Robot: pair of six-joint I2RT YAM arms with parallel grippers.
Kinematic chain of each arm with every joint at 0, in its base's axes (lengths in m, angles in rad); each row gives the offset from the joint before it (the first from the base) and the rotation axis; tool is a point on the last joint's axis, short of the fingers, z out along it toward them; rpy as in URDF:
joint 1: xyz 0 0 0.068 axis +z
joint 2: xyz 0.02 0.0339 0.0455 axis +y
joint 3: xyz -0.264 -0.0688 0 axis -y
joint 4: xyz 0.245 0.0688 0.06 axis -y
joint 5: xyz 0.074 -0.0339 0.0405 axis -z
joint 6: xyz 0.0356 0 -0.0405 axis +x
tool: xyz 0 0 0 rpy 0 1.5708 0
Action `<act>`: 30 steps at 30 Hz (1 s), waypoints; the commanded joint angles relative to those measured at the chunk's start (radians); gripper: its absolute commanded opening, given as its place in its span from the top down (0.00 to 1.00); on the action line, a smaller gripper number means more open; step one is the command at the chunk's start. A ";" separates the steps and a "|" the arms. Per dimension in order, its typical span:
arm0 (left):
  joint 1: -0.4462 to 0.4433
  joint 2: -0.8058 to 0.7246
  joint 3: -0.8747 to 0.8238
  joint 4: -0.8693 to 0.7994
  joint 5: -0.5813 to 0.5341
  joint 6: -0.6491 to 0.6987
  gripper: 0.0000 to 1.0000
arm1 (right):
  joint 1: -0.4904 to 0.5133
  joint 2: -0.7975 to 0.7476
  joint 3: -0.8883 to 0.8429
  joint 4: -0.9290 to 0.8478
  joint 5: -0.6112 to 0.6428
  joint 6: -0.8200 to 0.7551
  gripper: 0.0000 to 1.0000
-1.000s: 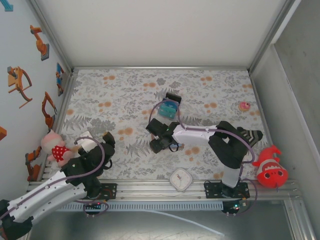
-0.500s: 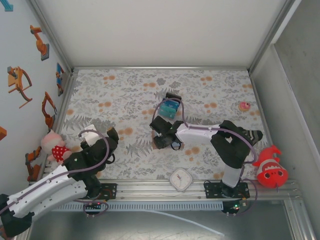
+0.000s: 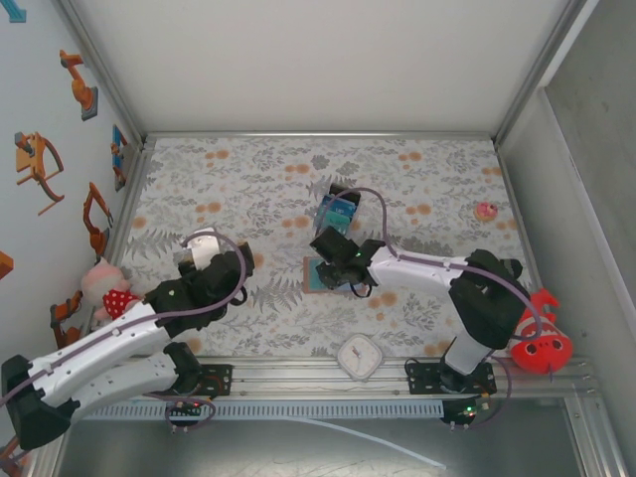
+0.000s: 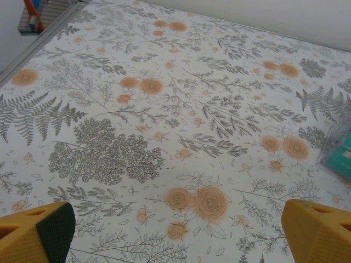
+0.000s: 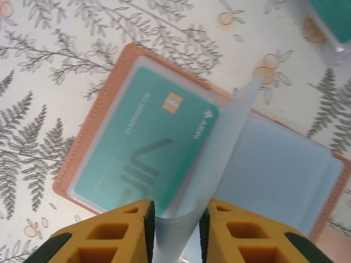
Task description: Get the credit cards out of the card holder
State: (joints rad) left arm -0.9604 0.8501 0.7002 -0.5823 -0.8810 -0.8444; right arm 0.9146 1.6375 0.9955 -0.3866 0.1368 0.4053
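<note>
- Right claw (image 5: 176, 230): its 2 yellow fingers (image 5: 104, 241) are drawn close together and pinch a clear sleeve (image 5: 230, 137). The sleeve stands up between the pads.
- Sleeve: 1 leaf of the card holder (image 5: 285, 164), raised from the fold while the rest of the holder stays down.
- Card holder: lies open and flat on the floral cloth (image 3: 248, 189), near the middle of the table in the top view. It has a brown leather rim and a pale blue-grey inside.
- Teal card (image 5: 142, 142): lies flat in a clear pocket on 1 half of the holder, with its gold chip near 1 short end (whether more cards lie under it cannot be told).
- Left claw (image 4: 176, 224): its fingers are spread wide with nothing between them. It is held over bare cloth, well apart from the card holder.
- Clear case (image 3: 336, 212): sits just beyond the card holder. Its contents are teal and blue, too small to identify.
- White square object (image 3: 358, 356): sits at the near edge, between the 2 arm bases.
- Red plush fish (image 3: 537, 340): lies beside the right arm's base.
- Small pink object (image 3: 486, 211): sits toward the far right of the cloth.
- Plush doll (image 3: 107, 290): sits at the left edge of the table.
</note>
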 commanded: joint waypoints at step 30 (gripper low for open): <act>-0.060 0.674 0.236 0.186 0.309 0.168 0.03 | -0.219 -0.323 -0.212 0.025 -0.021 0.116 0.62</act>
State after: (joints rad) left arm -1.0157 1.4944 0.9199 -0.4103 -0.5926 -0.6914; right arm 0.7052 1.3632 0.7952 -0.3756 0.1314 0.5014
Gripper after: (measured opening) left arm 0.968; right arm 0.378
